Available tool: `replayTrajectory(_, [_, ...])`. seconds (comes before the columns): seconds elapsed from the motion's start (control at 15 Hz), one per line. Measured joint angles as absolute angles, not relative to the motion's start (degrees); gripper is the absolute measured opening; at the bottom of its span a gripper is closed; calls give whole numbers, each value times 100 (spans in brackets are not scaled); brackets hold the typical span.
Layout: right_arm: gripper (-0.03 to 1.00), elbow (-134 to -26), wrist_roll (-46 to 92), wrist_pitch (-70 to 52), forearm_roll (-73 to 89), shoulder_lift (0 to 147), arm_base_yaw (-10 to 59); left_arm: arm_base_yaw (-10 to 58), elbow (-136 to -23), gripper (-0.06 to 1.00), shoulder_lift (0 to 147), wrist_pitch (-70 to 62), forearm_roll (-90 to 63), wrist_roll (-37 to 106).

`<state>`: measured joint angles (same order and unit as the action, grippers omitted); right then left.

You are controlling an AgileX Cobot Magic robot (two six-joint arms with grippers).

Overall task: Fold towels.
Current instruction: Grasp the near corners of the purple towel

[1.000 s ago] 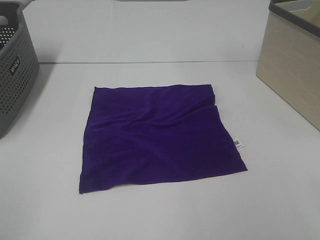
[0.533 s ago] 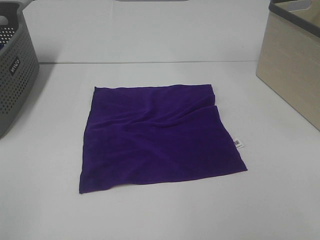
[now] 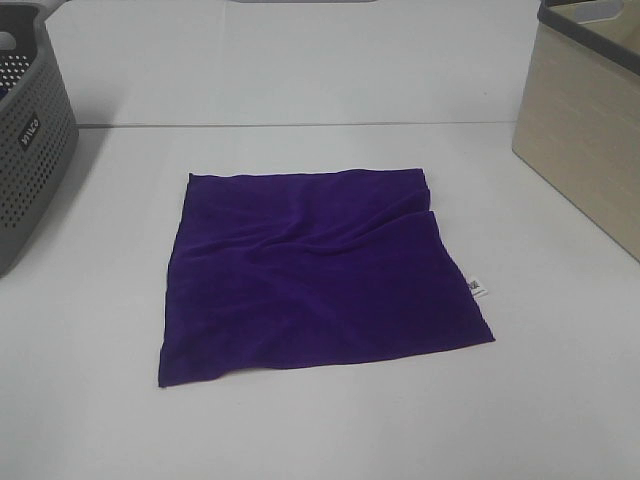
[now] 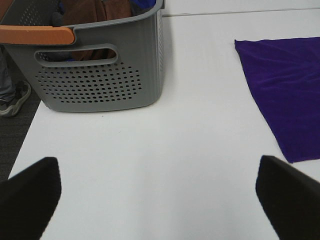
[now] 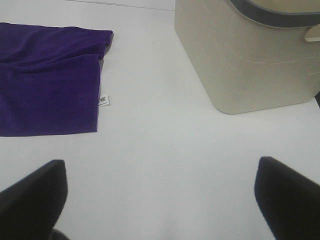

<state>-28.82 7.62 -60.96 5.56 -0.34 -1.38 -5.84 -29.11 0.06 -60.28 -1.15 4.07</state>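
Note:
The deep purple towel (image 3: 310,275) lies spread open on the white table (image 3: 90,400), roughly square, with a few wrinkles near its far right corner and a small white tag (image 3: 477,288) at its right edge. It also shows in the left wrist view (image 4: 287,90) and in the right wrist view (image 5: 47,80), where the tag (image 5: 103,100) is plain. My left gripper (image 4: 160,200) is open and empty over bare table beside the towel's left side. My right gripper (image 5: 160,200) is open and empty over bare table beside its right side. Neither gripper shows in the high view.
A grey perforated basket (image 3: 25,140) stands at the table's far left; in the left wrist view it (image 4: 95,70) holds brown and blue cloth and has an orange handle. A beige bin with a dark rim (image 3: 585,120) stands at the far right (image 5: 245,55).

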Motion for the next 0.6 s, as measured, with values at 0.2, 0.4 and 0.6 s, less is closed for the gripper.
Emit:
replayTrajectory(0.2, [99,-2882,762,-6096,556,-34,-138,-584,-2911,99,29,-6028,-115,407])
replayTrajectory(0.4, [99,-2888,762,-6096,561,34,-138,-584,-3060,99,493,-6176,-132,447])
replayTrajectory(0.6, [99,-3203,745,-6125,728,1220,-138,-584,-3673,99,1633,-6761,-126,688])
